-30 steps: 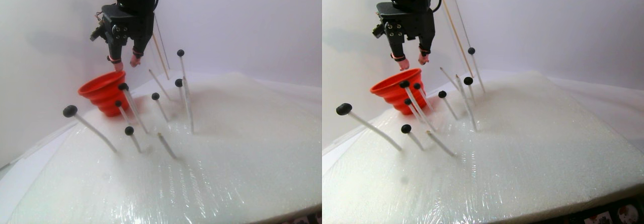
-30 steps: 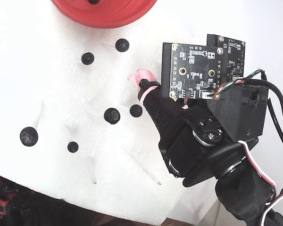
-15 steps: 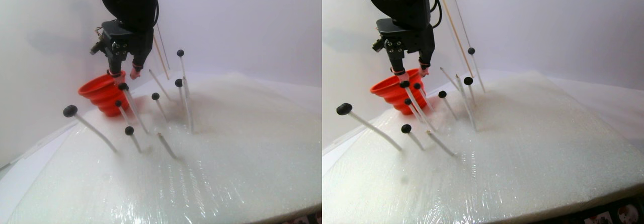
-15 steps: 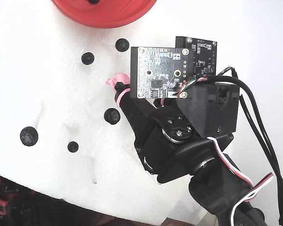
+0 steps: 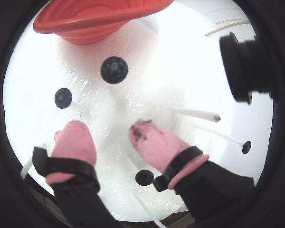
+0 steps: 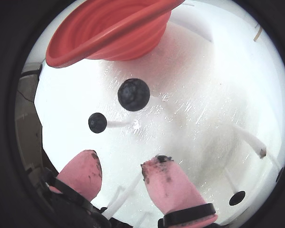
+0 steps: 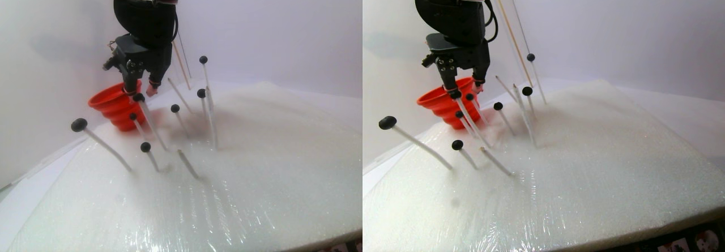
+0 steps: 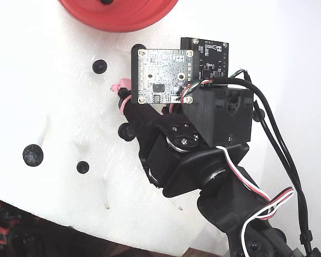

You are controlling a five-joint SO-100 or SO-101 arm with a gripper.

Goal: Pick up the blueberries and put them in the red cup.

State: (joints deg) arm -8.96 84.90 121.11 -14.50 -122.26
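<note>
Foam slab (image 7: 255, 167) spreads below the jaws; the red cup (image 6: 114, 33) sits just beyond them, tilted; the gripper (image 6: 121, 173) hangs parted and empty, pink fingertips (image 6: 164, 183) touching nothing; blueberries (image 6: 133, 94) on white stalks stand ahead of the gap, between jaws and cup.

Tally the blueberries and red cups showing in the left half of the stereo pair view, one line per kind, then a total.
blueberries, each on a thin stick: 7
red cup: 1
Total: 8
</note>
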